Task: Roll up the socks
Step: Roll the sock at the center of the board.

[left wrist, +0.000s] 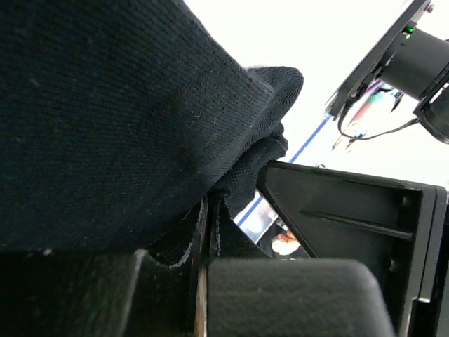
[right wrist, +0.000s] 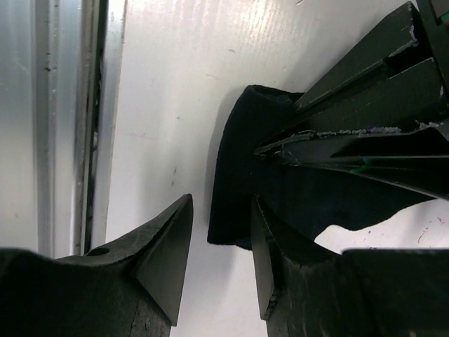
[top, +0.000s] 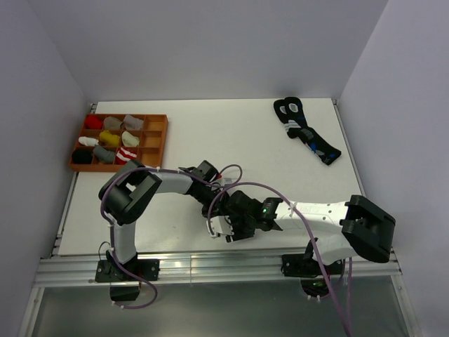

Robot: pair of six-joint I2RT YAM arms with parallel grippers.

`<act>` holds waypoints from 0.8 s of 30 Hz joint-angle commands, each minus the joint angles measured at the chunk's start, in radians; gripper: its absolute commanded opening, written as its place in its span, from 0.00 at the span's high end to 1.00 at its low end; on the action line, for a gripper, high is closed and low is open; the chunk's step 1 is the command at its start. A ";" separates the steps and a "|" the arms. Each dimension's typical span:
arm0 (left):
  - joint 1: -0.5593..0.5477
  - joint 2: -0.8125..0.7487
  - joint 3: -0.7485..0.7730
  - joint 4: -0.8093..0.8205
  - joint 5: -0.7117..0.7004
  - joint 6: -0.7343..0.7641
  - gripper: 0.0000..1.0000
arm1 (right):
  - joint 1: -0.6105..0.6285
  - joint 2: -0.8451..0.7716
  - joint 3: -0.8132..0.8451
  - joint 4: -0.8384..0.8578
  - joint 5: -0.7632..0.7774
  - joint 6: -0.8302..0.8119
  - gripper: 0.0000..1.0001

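A plain black sock (left wrist: 105, 105) fills most of the left wrist view, and my left gripper (left wrist: 207, 232) is shut on its fabric. In the right wrist view the same sock (right wrist: 242, 175) lies on the white table, with the left gripper's fingers (right wrist: 365, 133) pinching it from the right. My right gripper (right wrist: 221, 242) stands partly open, with the sock's near edge just inside the mouth of its jaws and white table showing between them. From above, both grippers (top: 223, 203) meet near the table's front middle and hide the sock.
An orange compartment tray (top: 165, 140) at the back left holds several sock bundles, one of them red-and-white striped (top: 127, 155). Dark socks with white rings and blue marks (top: 306, 131) lie at the back right. The table's front rail (right wrist: 63, 119) runs close to the right gripper.
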 commanded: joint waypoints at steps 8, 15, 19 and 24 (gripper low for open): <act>0.003 0.045 -0.006 -0.064 -0.106 0.091 1.00 | 0.010 0.036 -0.001 0.085 0.087 0.007 0.55; 0.003 0.045 -0.008 -0.073 -0.117 0.096 1.00 | 0.010 -0.036 -0.002 0.068 0.083 -0.001 0.53; 0.006 0.044 -0.009 -0.067 -0.115 0.094 1.00 | 0.012 -0.052 0.002 0.054 0.079 -0.002 0.52; 0.006 0.042 -0.008 -0.069 -0.117 0.093 1.00 | 0.015 -0.018 0.006 0.039 0.072 -0.002 0.52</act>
